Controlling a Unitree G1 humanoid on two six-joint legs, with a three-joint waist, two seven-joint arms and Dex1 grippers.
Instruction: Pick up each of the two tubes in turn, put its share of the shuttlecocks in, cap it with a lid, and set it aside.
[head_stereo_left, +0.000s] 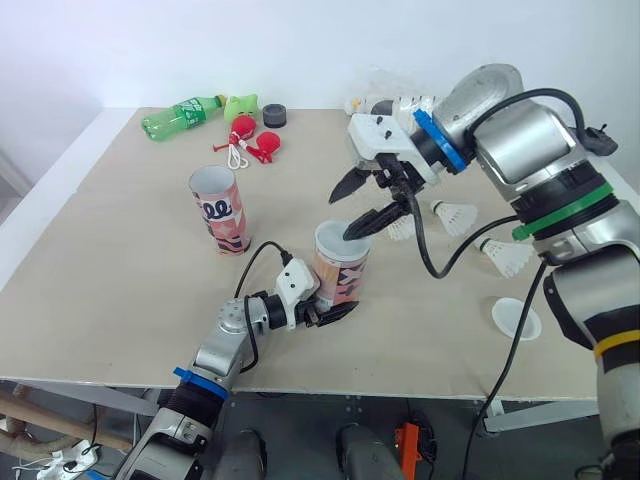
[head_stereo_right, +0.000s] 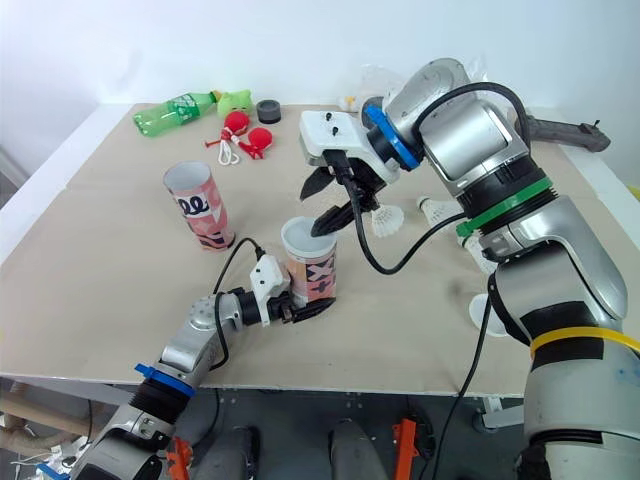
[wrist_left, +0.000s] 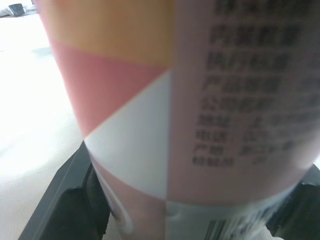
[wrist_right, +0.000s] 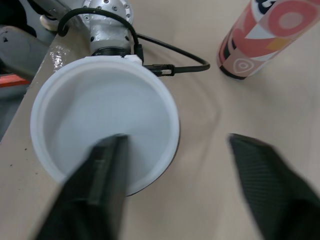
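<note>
L gripper (head_stereo_left: 338, 312) clamps the tube (head_stereo_left: 345, 270) low, R gripper (head_stereo_left: 362, 203) spread wide, empty, one finger over its top: an off-centre push & it could tip.

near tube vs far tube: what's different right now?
The near tube is clamped near its base by the left hand; the far tube stands free, with nothing touching it. The open right hand hangs over the near tube, one finger above its mouth; nothing is above the far tube. The near tube is closer to the robot; the far tube is further back and to the left. Shared: both upright, same pink print.
</note>
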